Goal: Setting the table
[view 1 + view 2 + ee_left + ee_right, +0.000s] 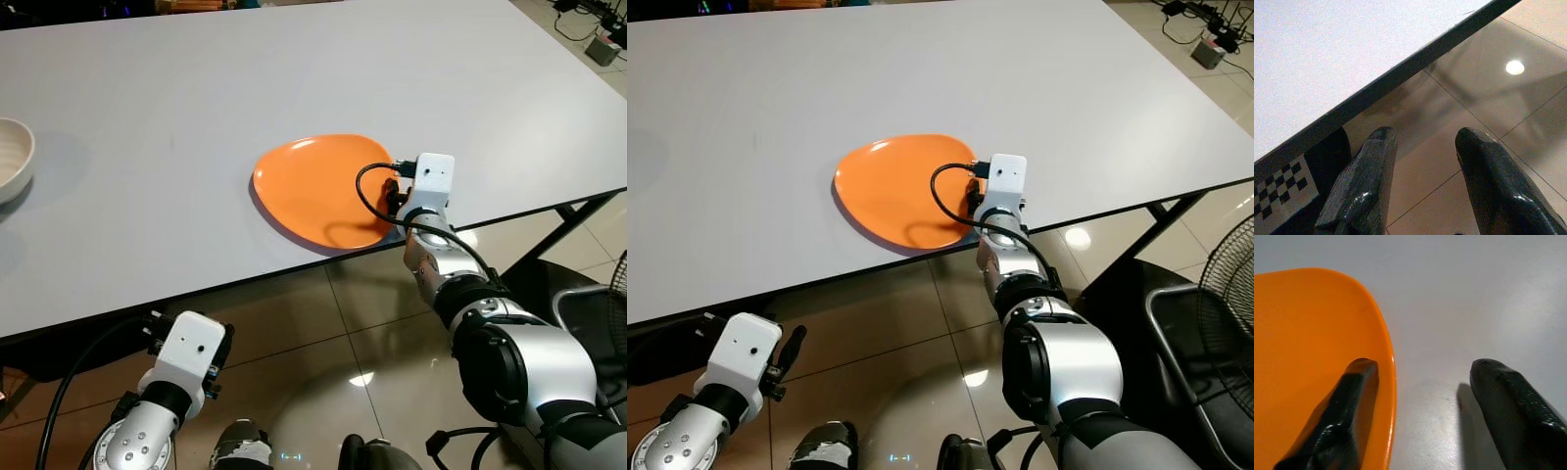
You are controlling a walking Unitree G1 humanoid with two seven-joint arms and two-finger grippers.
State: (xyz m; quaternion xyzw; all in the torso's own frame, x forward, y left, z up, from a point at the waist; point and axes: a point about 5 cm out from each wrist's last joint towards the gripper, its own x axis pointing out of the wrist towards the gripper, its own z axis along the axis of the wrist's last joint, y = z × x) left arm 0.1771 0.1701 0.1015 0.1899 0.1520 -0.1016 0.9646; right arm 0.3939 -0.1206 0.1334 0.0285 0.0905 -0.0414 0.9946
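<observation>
At table edge, right gripper fingers apart, straddling orange plate rim, placing step; next probably back off. Left gripper idle, fingers apart.

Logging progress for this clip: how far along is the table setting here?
Done: the orange plate lies on the white table near its front edge. In hand: the right gripper is open astride the plate's rim, one finger over the plate, one over the table. Left: a white bowl sits at the far left; the left gripper hangs open off the table's front edge.
</observation>
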